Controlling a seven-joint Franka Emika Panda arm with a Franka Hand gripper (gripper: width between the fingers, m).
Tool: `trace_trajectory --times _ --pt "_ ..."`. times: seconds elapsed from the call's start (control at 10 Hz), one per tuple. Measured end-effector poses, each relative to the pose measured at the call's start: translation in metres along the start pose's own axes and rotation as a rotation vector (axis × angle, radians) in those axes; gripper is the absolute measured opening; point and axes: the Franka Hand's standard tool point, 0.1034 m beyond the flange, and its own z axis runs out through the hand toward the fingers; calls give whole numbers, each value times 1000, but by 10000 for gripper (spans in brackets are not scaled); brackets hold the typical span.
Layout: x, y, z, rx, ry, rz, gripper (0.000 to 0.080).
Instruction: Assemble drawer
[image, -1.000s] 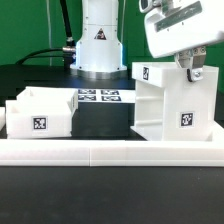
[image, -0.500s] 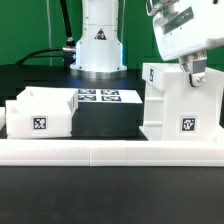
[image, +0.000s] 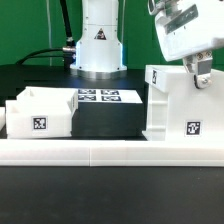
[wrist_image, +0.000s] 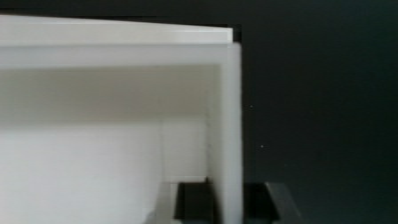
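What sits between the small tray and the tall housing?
Exterior view: bare black table between tray and housing, with the marker board at that gap's far side.

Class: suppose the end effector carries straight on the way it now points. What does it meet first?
The drawer housing. The end effector points down at it, and the wrist view shows a thin upright wall of it between the fingers, so that wall's edge would likely come first.
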Motion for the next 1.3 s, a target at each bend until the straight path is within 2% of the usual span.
trace_trajectory --times 0.1,0.2,0.3,0.4,0.5,0.6,0.7,0.8,1.0,1.1,1.3 --pt "0 0 0 0 0 -4 52" --pt "0 0 0 0 0 -9 148" --pt "-1 0 1 -1 0 -11 283" --pt "-1 1 0 1 1 -36 283" --pt "-1 5 -2 2 4 -141 495" --pt "1 11 -8 0 5 -238 600" --pt "1 16 -16 2 6 -343 634" --pt "-1 20 -27 7 8 -439 634" --pt "13 35 -56 23 18 -668 647" --pt "19 39 -60 17 18 -753 648" --pt "17 40 -56 14 17 -727 648"
